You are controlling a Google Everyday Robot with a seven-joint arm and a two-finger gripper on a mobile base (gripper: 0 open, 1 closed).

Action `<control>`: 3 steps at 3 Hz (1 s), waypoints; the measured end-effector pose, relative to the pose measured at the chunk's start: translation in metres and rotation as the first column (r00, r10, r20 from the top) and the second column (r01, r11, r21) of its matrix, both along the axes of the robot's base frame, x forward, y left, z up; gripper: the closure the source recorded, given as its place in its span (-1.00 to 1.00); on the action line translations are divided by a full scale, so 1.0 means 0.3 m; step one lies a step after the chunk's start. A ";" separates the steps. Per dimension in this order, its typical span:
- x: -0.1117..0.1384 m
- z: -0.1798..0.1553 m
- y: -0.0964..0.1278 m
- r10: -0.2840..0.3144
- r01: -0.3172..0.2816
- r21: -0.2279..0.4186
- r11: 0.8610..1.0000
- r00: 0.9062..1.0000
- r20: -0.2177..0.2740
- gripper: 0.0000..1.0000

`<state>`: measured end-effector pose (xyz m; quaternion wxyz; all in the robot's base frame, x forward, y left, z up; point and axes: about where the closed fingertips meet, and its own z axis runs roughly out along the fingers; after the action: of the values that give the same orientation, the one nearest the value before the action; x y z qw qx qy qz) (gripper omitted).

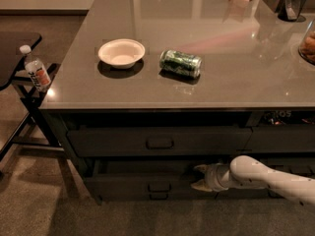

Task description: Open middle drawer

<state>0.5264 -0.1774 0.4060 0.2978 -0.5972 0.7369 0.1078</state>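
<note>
One gripper (198,177) is low at the counter's drawers, at five o'clock in our view, its pale fingers spread apart.

We see a glossy grey countertop (236,82) filling most of the view. On it sits a white bowl (121,53) and, at three o'clock of the bowl, a green can (180,63) lying on its side, the two near but apart. A dark container (290,4) stands at the far one o'clock corner. Below the top and the upper drawer (108,141), the middle drawer (123,185) lies at six o'clock, standing partly out so that a dark strip of its inside shows. The gripper is at the drawer's right part, and we cannot tell whether it touches the drawer. At nine o'clock a water bottle (35,72) stands on a dark stand (24,80) over brownish carpet (44,205).
</note>
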 end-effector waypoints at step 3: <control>-0.137 0.011 -0.020 0.010 -0.011 0.016 1.000 0.999 0.037 1.00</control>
<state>0.4854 -0.1834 0.4093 0.3155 -0.6006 0.7273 0.1041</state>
